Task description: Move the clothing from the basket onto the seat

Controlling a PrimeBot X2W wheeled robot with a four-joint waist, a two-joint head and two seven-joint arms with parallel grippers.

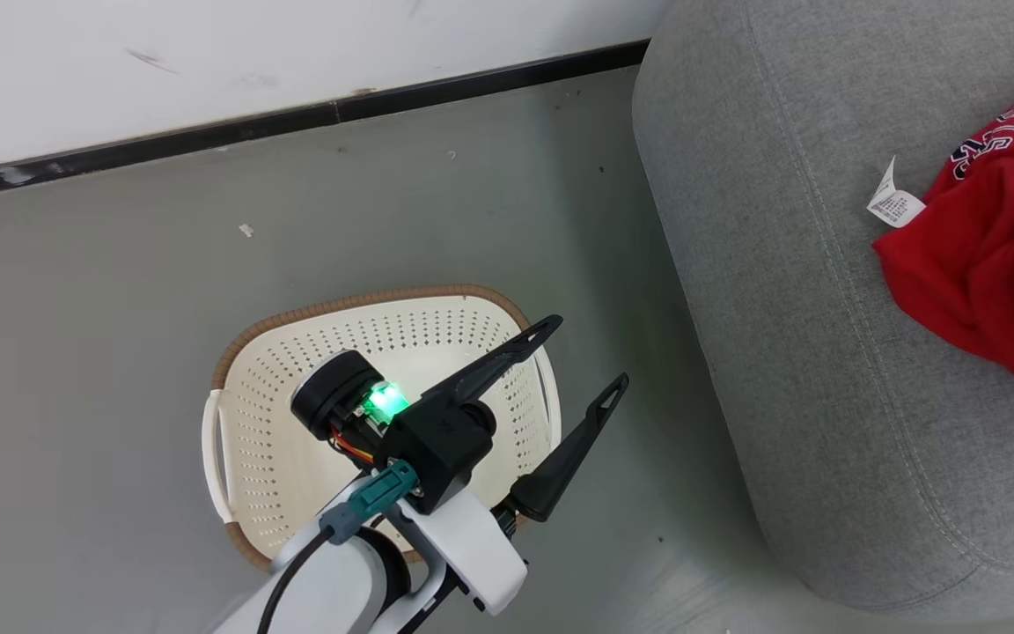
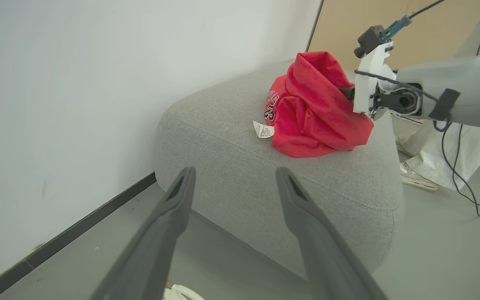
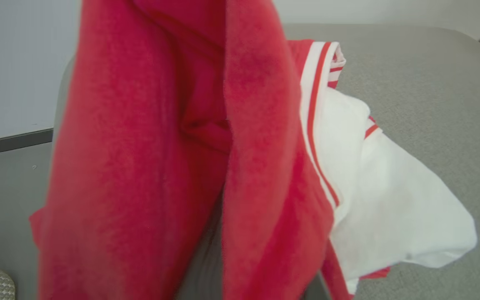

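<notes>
Grey smooth floor (image 1: 120,352) runs to a white wall (image 1: 208,53) edged by a black skirting strip (image 1: 296,114).

- Basket: oval cream perforated plastic basket (image 1: 437,339) with a brown woven-look rim stands on the floor, just beside the seat but not touching it in the head view.
- Seat: large grey woven-fabric seat (image 1: 824,352) with rounded padded edges and a stitched seam.
- Clothing: bright red soft clothing (image 1: 991,264) lies bunched on the seat top, well apart from the basket. A white paper tag (image 1: 892,204) lies flat on the grey fabric at its edge, and black-and-white lettering (image 1: 991,132) shows on one fold. The right wrist view has a white piece with red-striped trim (image 3: 390,200) hanging beside the red folds.
- Left gripper (image 1: 585,354): above the basket's seat-side edge, its two long dark fingers spread as wide as they go and holding nothing. In its wrist view they point toward the seat corner.
- Right gripper (image 2: 348,93): buried in the red cloth, fingers hidden. Jaws closed on the clothing, which rises in a peak around them. The pale right arm (image 2: 444,87) reaches in over the seat.
- Beyond the seat: a person's shoe (image 2: 417,179) and dark cables (image 2: 465,183) on the floor.
</notes>
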